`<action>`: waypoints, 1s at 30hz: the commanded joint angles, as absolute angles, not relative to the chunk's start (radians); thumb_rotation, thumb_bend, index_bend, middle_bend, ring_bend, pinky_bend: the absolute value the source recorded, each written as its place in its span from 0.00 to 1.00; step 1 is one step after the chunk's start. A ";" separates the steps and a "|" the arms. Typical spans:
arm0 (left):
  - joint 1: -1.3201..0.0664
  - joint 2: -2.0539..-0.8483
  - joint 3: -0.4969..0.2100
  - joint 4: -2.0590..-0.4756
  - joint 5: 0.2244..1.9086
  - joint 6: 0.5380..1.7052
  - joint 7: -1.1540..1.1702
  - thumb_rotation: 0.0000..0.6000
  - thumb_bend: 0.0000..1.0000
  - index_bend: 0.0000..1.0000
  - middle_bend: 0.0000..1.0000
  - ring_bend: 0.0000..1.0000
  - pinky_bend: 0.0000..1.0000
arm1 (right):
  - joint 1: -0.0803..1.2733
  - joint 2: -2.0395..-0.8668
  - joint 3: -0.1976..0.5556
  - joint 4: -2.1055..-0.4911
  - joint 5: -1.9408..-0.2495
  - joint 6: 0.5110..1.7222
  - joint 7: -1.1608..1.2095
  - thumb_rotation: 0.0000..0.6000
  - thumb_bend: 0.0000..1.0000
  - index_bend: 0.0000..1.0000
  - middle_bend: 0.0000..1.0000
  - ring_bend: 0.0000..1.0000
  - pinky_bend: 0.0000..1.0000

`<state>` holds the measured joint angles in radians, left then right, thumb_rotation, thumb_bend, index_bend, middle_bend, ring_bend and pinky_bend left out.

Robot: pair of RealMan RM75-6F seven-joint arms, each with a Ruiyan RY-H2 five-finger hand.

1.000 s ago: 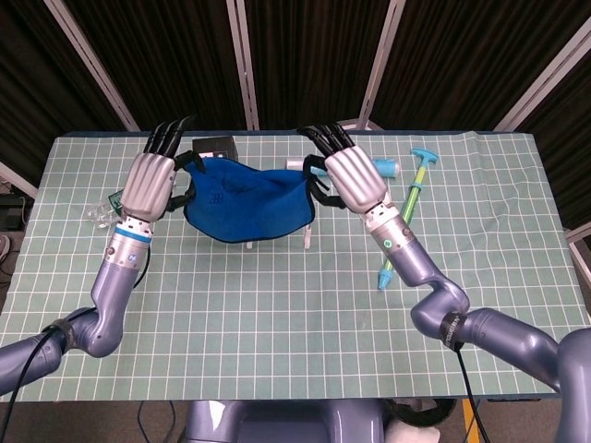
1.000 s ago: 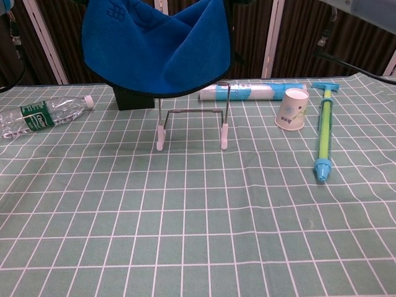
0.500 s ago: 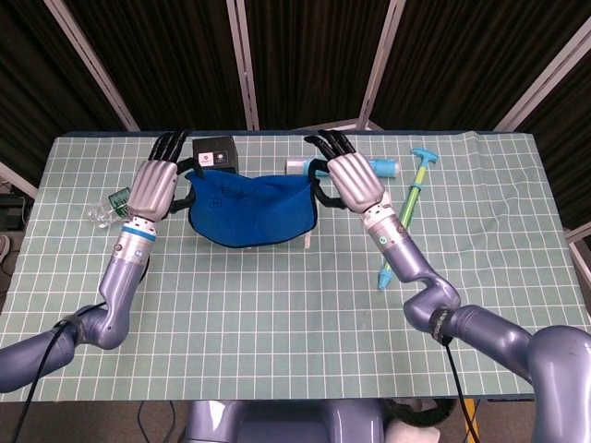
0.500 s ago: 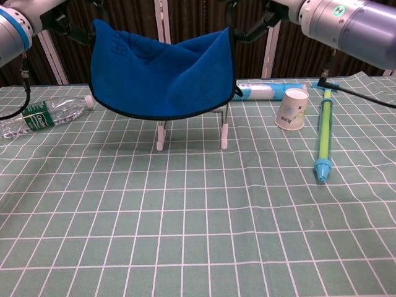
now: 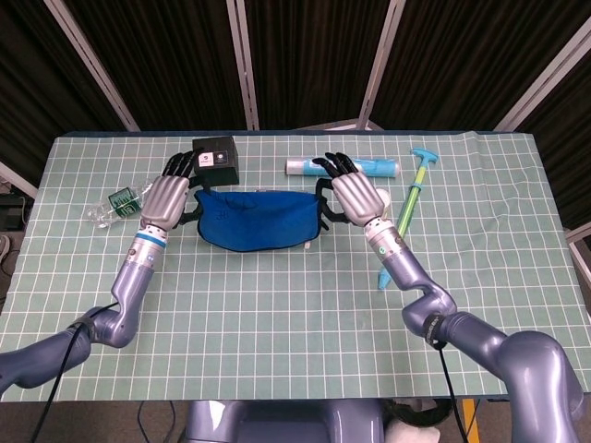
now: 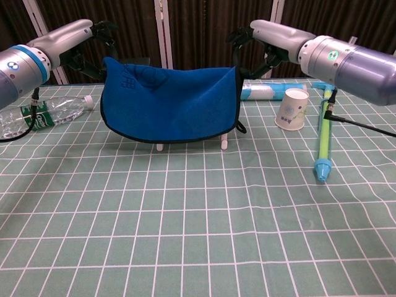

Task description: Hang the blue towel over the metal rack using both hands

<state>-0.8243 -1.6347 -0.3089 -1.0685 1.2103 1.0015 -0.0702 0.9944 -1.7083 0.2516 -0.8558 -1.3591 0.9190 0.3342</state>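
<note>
The blue towel (image 5: 256,219) (image 6: 170,99) hangs spread over the metal rack, of which only the pale feet (image 6: 159,147) show below the cloth. My left hand (image 5: 167,196) (image 6: 83,38) grips the towel's left end. At the other end my right hand (image 5: 355,194) (image 6: 267,38) grips the right corner. Both hands sit low, level with the towel's top edge, which runs nearly straight between them. The rack's top bar is hidden under the towel.
A black box (image 5: 215,159) stands just behind the towel. A plastic bottle (image 6: 38,114) lies at the left. A blue-white roll (image 6: 267,91), a paper cup (image 6: 292,109) and a green-blue pump (image 6: 322,133) lie to the right.
Both hands have come down and forward with the towel. The cloth, held high above the rack a second ago, now drapes over it and covers all but its feet.
</note>
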 commanded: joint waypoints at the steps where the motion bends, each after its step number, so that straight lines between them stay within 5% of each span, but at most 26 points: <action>1: -0.831 -1.656 -0.302 -1.034 1.212 0.987 -0.084 1.00 0.57 0.81 0.00 0.00 0.00 | 0.996 -1.737 0.240 -0.820 -1.370 0.911 0.358 1.00 0.49 0.76 0.10 0.00 0.02; 16: -0.849 -1.695 -0.291 -0.964 1.207 0.938 -0.103 1.00 0.57 0.74 0.00 0.00 0.00 | 0.992 -1.762 0.227 -0.750 -1.399 0.928 0.414 1.00 0.49 0.68 0.10 0.00 0.02; 19: -0.847 -1.696 -0.291 -0.964 1.201 0.932 -0.101 1.00 0.56 0.58 0.00 0.00 0.00 | 0.988 -1.758 0.221 -0.753 -1.405 0.929 0.417 1.00 0.46 0.60 0.10 0.00 0.01; 21: -0.844 -1.696 -0.289 -0.961 1.196 0.928 -0.093 1.00 0.51 0.22 0.00 0.00 0.00 | 0.985 -1.747 0.213 -0.768 -1.412 0.922 0.432 1.00 0.38 0.40 0.10 0.00 0.00; 23: -0.841 -1.694 -0.291 -0.964 1.191 0.928 -0.091 1.00 0.41 0.02 0.00 0.00 0.00 | 0.981 -1.734 0.207 -0.786 -1.415 0.914 0.436 1.00 0.28 0.22 0.07 0.00 0.00; 26: -0.834 -1.683 -0.291 -0.976 1.187 0.928 -0.091 1.00 0.28 0.00 0.00 0.00 0.00 | 0.975 -1.722 0.206 -0.804 -1.416 0.923 0.412 1.00 0.13 0.09 0.02 0.00 0.00; 30: -0.808 -1.642 -0.285 -1.022 1.184 0.940 -0.081 1.00 0.23 0.00 0.00 0.00 0.00 | 0.954 -1.684 0.203 -0.865 -1.407 0.933 0.345 1.00 0.04 0.05 0.00 0.00 0.00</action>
<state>-0.8189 -1.6576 -0.2878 -1.0045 1.1856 0.9340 -0.0858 0.9657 -1.7044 0.2047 -0.8350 -1.4123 0.9269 0.3738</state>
